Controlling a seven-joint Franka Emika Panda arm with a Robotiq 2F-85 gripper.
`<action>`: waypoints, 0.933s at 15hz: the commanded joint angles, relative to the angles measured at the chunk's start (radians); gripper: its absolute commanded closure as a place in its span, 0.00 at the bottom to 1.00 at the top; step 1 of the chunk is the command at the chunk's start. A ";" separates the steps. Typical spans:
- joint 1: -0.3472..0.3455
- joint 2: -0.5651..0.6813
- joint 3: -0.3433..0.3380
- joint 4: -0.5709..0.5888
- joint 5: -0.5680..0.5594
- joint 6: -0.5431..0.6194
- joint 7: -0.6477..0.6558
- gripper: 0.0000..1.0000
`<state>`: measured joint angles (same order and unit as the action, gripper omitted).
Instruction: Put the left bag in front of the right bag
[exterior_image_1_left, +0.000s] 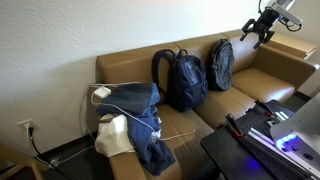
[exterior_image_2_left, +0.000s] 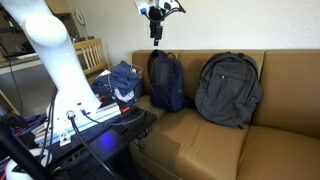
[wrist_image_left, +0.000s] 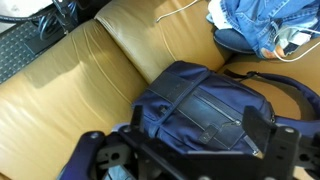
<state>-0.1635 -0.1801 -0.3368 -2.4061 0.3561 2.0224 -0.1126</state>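
Two backpacks stand against the back of the tan sofa (exterior_image_1_left: 240, 85). The left bag (exterior_image_1_left: 180, 80), slimmer and navy-black, stands beside the denim heap; it also shows in an exterior view (exterior_image_2_left: 165, 82). The right bag (exterior_image_1_left: 220, 63) is broader and grey-blue, and also shows in an exterior view (exterior_image_2_left: 230, 90). My gripper (exterior_image_1_left: 258, 28) hangs high in the air, well above and clear of both bags, as both exterior views (exterior_image_2_left: 155, 18) show. In the wrist view the gripper (wrist_image_left: 196, 122) is open and empty, with a navy bag (wrist_image_left: 200, 95), apparently the left bag by its front pocket and black strap, far below.
A heap of blue denim clothes (exterior_image_1_left: 140, 120) and a white item lie at one end of the sofa, also in the wrist view (wrist_image_left: 265, 20). A desk with black equipment (exterior_image_1_left: 265, 140) stands in front of the sofa. A white cable (exterior_image_1_left: 100, 95) runs over the sofa arm.
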 joint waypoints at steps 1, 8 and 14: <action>-0.007 0.077 0.031 0.076 0.029 -0.084 -0.036 0.00; -0.048 0.140 0.012 0.188 -0.034 -0.167 -0.076 0.00; -0.058 0.332 0.052 0.530 -0.156 -0.286 -0.211 0.00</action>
<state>-0.2164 0.0261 -0.3266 -2.0481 0.1769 1.7867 -0.2698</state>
